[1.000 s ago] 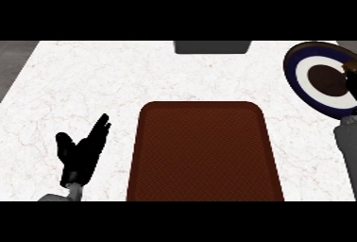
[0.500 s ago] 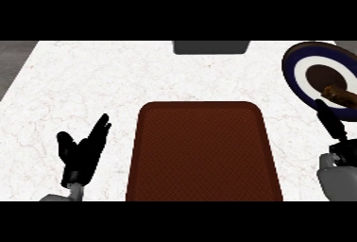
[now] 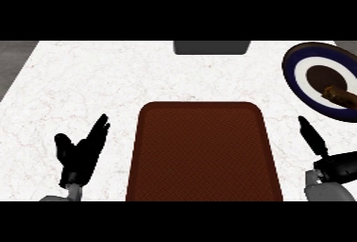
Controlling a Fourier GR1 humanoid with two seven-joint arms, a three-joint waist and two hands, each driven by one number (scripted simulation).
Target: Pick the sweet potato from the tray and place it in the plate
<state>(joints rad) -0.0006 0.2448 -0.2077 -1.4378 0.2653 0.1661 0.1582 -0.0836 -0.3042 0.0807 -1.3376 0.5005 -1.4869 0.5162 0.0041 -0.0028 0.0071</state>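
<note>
Sweet potato (image 3: pixel 339 95) lying in the plate (image 3: pixel 301 64), long axis slanting down to the right, up and just right of the empty, straight-fingered right hand (image 3: pixel 336 165); left hand (image 3: pixel 80 153) rests open beside the tray (image 3: pixel 203 189).

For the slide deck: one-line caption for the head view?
Sweet potato lies in the plate, tray bare; right hand open below the plate, left hand resting open.
</note>
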